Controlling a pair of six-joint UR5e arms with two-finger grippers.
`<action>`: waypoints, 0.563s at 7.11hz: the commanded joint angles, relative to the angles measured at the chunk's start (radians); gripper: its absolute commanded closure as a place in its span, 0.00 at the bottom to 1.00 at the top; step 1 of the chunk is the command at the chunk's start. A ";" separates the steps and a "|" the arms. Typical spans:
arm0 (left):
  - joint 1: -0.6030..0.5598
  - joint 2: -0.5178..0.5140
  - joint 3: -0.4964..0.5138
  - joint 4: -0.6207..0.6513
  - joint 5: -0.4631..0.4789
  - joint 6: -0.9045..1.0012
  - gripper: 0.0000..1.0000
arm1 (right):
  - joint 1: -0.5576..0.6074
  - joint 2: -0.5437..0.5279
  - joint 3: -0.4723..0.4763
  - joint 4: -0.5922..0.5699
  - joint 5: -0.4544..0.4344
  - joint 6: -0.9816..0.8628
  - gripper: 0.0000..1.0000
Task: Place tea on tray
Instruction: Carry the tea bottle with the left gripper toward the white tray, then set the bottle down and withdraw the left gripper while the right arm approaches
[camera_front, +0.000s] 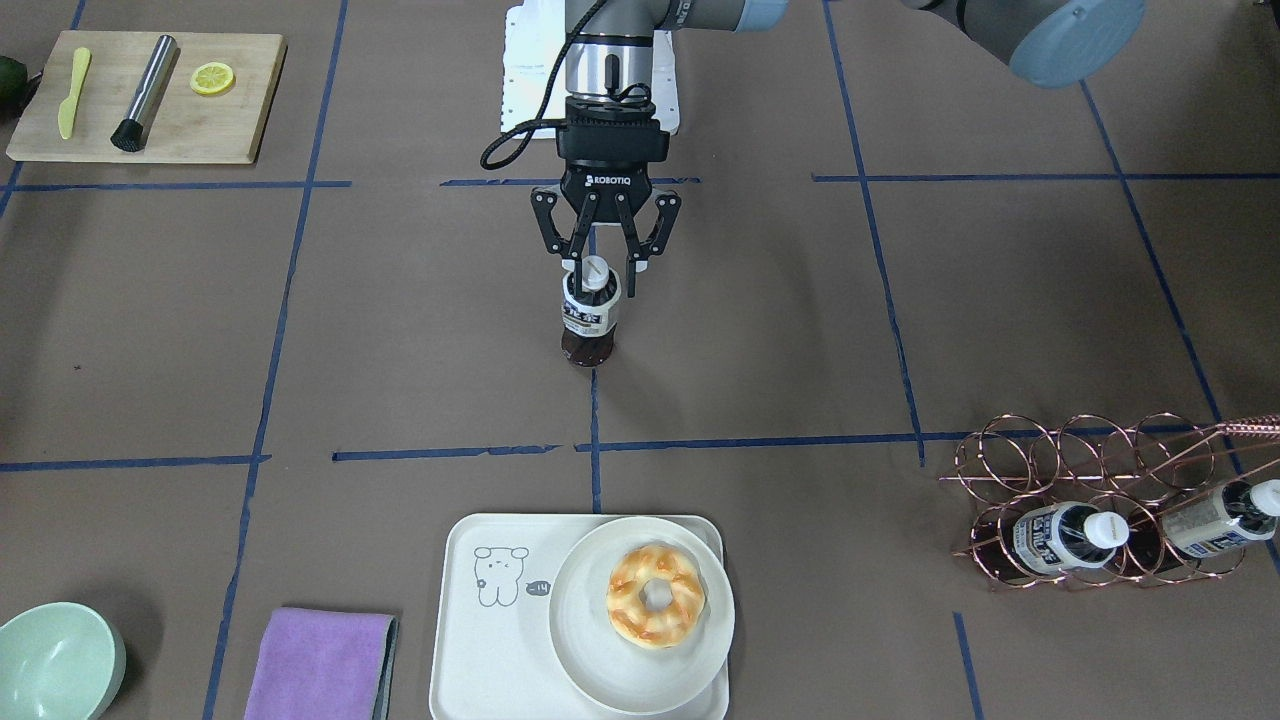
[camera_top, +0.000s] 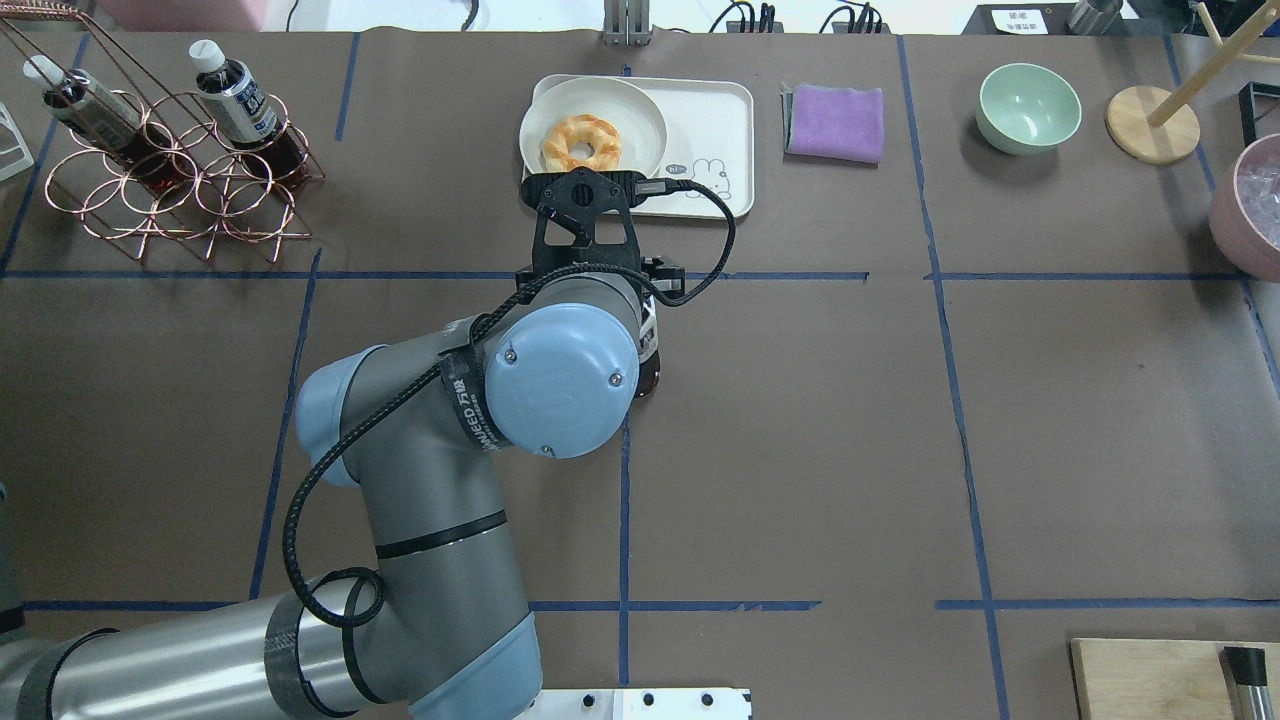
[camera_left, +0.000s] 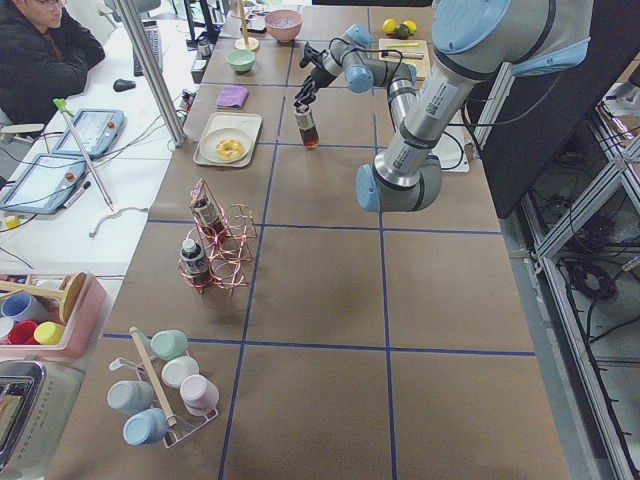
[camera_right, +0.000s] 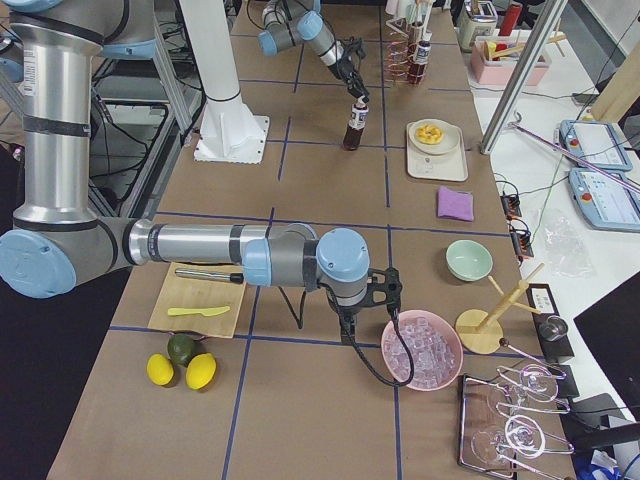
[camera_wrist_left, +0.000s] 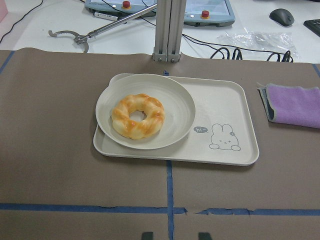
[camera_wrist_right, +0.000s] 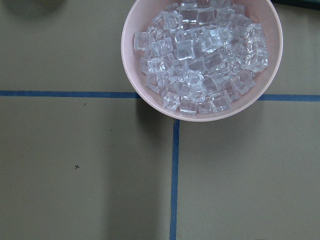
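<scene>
A tea bottle with a white cap stands upright at mid table; its base touches the surface. My left gripper points down with its fingers opening around the bottle's cap and neck. The bottle is mostly hidden under my wrist in the overhead view. The cream tray with the drawn rabbit lies at the table's operator-side edge, straight ahead in the left wrist view. My right gripper hangs over a pink bowl; it is open.
A round plate with a donut fills one half of the tray. A copper rack holds two more bottles. A purple cloth, green bowl, wooden board and pink ice bowl stand around.
</scene>
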 joint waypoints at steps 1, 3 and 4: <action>0.000 0.001 -0.027 0.001 0.005 0.002 0.00 | 0.000 0.004 0.000 -0.001 0.000 0.001 0.00; -0.005 0.013 -0.113 0.021 -0.006 0.011 0.00 | -0.002 0.036 0.014 -0.004 0.005 0.044 0.00; -0.008 0.042 -0.147 0.027 -0.006 0.014 0.00 | -0.002 0.068 0.024 -0.001 0.005 0.108 0.00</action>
